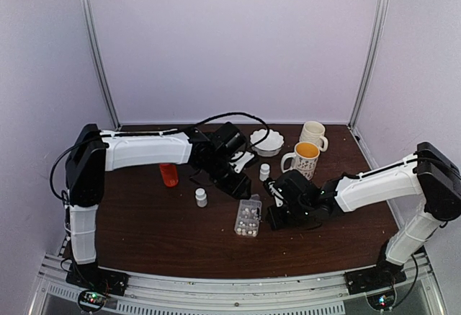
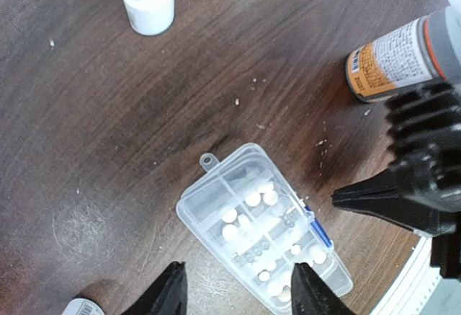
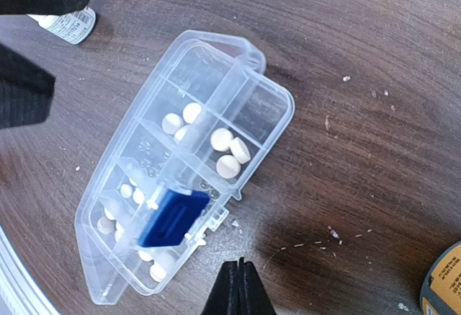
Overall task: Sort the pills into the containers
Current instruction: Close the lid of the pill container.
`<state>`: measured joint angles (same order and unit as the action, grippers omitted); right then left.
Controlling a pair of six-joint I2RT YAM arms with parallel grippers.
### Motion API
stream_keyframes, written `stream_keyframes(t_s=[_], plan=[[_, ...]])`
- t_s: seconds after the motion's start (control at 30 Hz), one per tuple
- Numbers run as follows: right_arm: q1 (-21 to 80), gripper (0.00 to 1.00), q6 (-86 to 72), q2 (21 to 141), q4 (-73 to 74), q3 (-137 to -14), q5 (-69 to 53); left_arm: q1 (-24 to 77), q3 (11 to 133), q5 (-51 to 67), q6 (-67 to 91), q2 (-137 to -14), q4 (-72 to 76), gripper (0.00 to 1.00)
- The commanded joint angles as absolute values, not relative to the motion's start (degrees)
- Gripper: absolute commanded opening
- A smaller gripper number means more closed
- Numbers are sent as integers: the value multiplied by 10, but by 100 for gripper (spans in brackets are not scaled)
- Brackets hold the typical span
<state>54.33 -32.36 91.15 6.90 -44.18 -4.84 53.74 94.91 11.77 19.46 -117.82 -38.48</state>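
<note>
The clear pill box (image 1: 248, 218) lies flat on the brown table between both grippers. Its lid lies over the cells, and a blue latch (image 3: 173, 218) sticks up at one long side. Whitish pills (image 3: 222, 139) sit in several cells and also show in the left wrist view (image 2: 252, 198). My left gripper (image 2: 238, 297) is open and empty, hovering over the box (image 2: 263, 221); it is just behind the box in the top view (image 1: 241, 189). My right gripper (image 3: 238, 290) is shut and empty, its tips just off the latch side of the box (image 3: 187, 163).
An orange bottle (image 1: 168, 174) and a small white bottle (image 1: 201, 197) stand left of the box. Another white bottle (image 1: 264, 172), two mugs (image 1: 306, 158) and a white bowl (image 1: 266, 140) stand behind it. A grey-capped bottle with an orange label stands near the right gripper.
</note>
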Motion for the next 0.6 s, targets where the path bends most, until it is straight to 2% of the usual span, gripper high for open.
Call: stream_keyframes(t_s=[0.0,0.13,0.27,0.57], plan=[[541,0,-324,910,80,-453,-29,539,920,116,216,-1194,-372,54],[541,0,-320,907,81,-454,-31,540,903,125,226,-1208,-356,55],[541,0,-319,906,88,-455,-28,542,892,159,232,-1211,-324,65],[541,0,-323,899,65,-447,-38,543,904,166,232,-1246,-325,67]])
